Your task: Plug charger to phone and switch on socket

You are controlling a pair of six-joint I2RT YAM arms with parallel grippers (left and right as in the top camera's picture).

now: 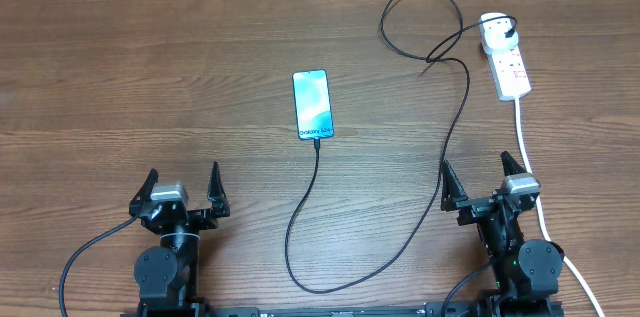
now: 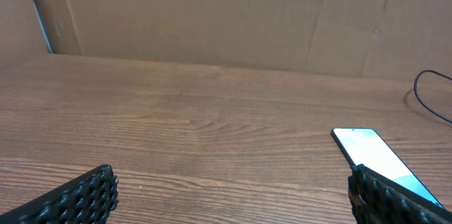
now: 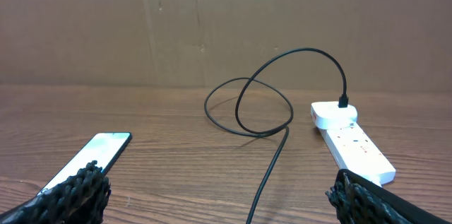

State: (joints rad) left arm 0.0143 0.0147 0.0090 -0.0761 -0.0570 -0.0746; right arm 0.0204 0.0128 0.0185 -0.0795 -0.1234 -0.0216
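The phone (image 1: pixel 312 105) lies flat mid-table, teal-blue screen up; it also shows in the left wrist view (image 2: pixel 374 155) and the right wrist view (image 3: pixel 95 152). The thin black charger cable (image 1: pixel 455 127) runs from the phone's near end, loops along the front, then up to a white plug head (image 1: pixel 495 29) seated in the white socket strip (image 1: pixel 508 65), which also shows in the right wrist view (image 3: pixel 357 150). My left gripper (image 1: pixel 182 195) is open and empty at the front left. My right gripper (image 1: pixel 487 185) is open and empty at the front right, beside the cable.
The strip's thick white cord (image 1: pixel 535 192) runs down the right side past my right arm. A brown cardboard wall (image 2: pixel 212 12) stands behind the wooden table (image 1: pixel 150 77).
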